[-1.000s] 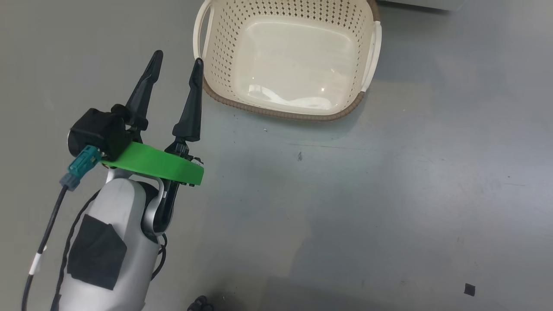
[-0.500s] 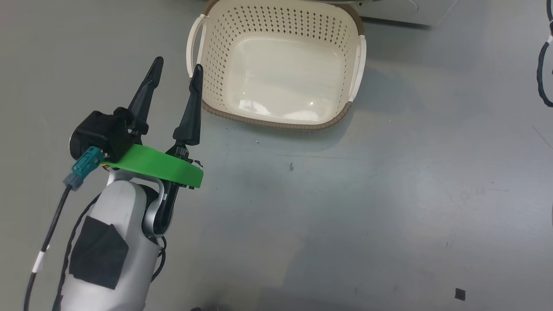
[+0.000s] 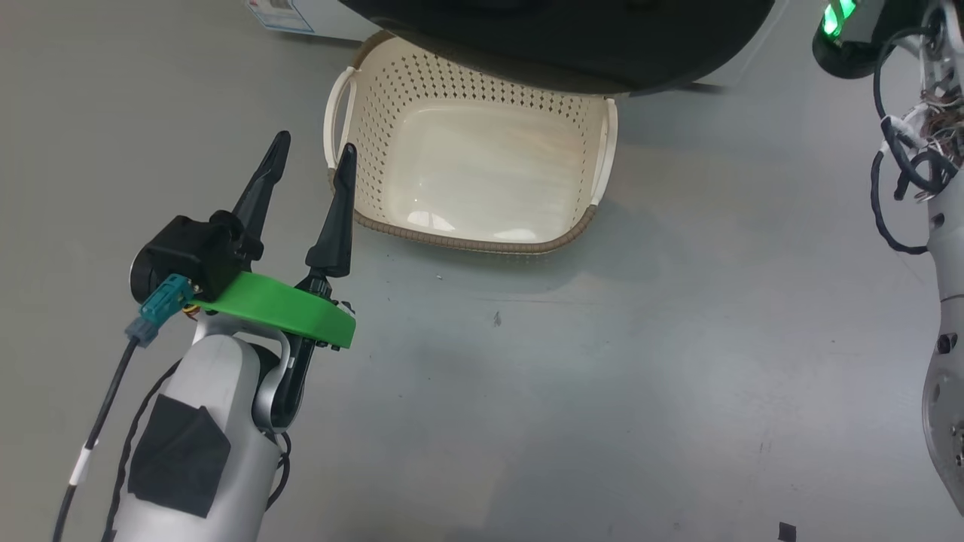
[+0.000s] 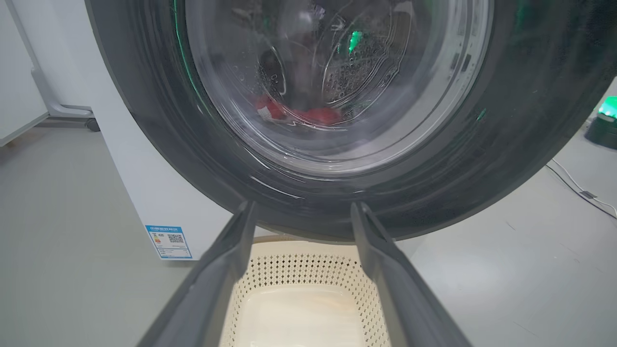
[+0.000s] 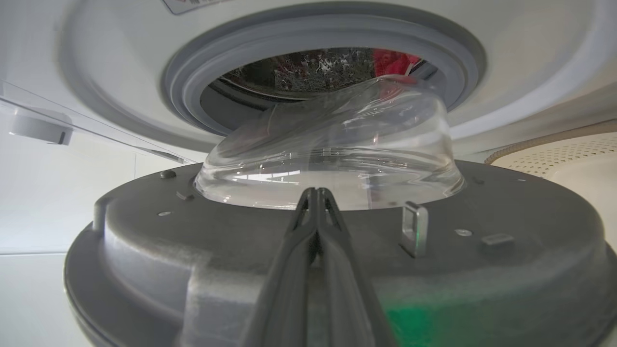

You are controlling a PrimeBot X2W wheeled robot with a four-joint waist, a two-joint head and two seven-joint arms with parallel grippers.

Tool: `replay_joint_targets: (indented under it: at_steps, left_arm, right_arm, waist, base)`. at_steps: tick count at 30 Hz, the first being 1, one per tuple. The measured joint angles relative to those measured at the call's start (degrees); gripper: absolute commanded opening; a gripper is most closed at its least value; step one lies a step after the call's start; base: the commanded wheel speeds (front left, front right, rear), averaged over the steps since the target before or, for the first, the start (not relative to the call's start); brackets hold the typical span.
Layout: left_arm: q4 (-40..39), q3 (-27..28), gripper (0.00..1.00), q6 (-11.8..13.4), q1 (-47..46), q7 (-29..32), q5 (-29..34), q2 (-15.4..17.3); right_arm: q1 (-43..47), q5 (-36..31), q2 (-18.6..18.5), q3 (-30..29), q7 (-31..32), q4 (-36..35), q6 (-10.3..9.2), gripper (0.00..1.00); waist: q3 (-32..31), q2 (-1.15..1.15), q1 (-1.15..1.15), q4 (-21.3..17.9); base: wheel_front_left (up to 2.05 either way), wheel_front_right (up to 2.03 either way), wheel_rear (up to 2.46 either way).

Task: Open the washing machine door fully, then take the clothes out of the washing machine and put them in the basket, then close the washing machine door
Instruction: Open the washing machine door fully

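Note:
The washing machine door hangs partly open, its black rim over the far end of the cream basket. In the left wrist view the door is blurred, and red clothes show through its glass above the basket. My left gripper is open and empty, left of the basket. My right gripper is shut and empty, its tips close against the door's grey inner face below the glass bowl. The clothes lie in the washing machine, behind the grey gasket.
The white machine body with its blue label stands left of the door. My right forearm with loose cables rises along the right edge. A cable lies on the grey floor at the right. A basket corner sits beside the door.
The head camera has shifted, so the basket sits lower in the picture. The door's black rim now shows over the basket's far end, and my right arm shows at the right edge. The left gripper stays open.

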Motion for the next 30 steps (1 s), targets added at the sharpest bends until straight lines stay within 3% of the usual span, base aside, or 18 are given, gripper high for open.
replay_joint_targets:
  at_steps: [30]
  left_arm:
    - [2.60,-0.26,1.00,-0.44,4.13,0.01,0.04,-0.21]
  right_arm:
    - [14.51,4.24,3.65,4.54,9.58,-5.19,1.26,0.00]
  waist:
    - [-7.99,0.00,0.00,1.30]
  base:
    - [0.00,0.00,0.00]
